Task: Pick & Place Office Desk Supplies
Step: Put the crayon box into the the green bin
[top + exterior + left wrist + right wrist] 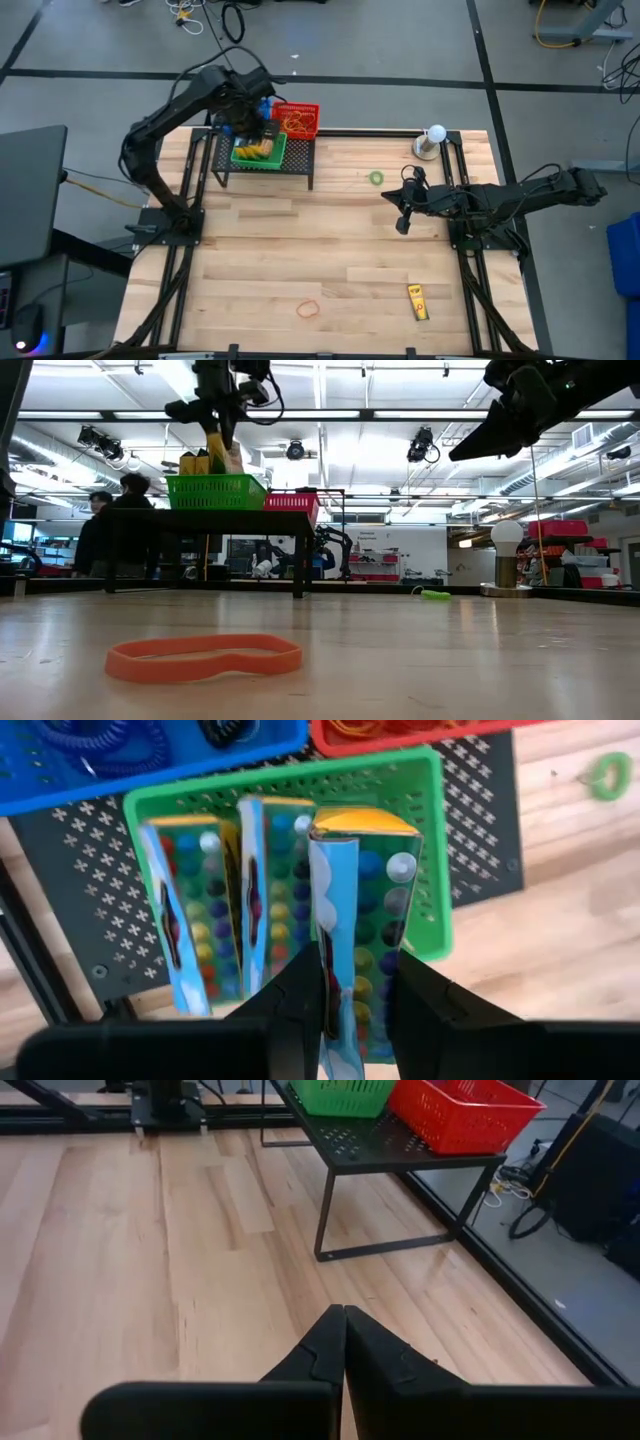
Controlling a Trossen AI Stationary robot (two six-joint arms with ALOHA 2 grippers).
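Three crayon boxes [270,900] at green basket [440,870], one between left gripper [355,990] jaws; two rubber bands; right gripper [343,1342] jaws closed, empty.

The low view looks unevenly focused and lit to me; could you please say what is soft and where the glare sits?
Low view: the orange rubber band nearest the lens is soft, the green basket crisper; bright ceiling lights wash out the background, leaving the right claw in silhouette. High view: evenly lit, faint shadows.

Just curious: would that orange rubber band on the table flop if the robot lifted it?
Probably. The orange rubber band is a thin loop lying flat and wavy on the table, so it likely sags. It looks light and unlikely to roll.
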